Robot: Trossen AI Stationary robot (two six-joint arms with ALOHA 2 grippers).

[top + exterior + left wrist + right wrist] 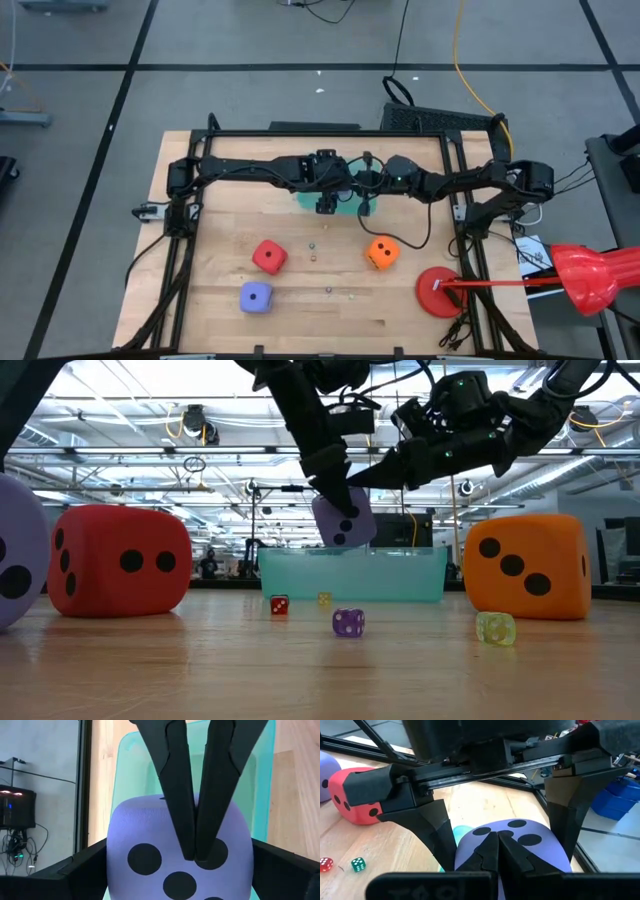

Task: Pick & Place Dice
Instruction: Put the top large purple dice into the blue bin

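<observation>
- Landmark: teal bin (345, 203), far centre of the surface (330, 310).
- Second purple-blue die (256, 297): on the surface, well nearer than the bin, leftmost.
- Red die (269, 257): just beyond it, toward the bin.
- Left end effector (490, 827): fingers wide, holding the purple-blue die (344, 517) above the bin.
- Right end effector (192, 855): fingers together, tips against that die.
- Orange die (381, 253): near the bin's right.

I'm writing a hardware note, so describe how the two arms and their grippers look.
Both arms are dark, jointed and slim, with black cables trailing along them. The left gripper has two flat, matte-black fingers that taper to narrow tips. The right gripper has similar black wedge-shaped fingers, and a small green light glows on its wrist.
</observation>
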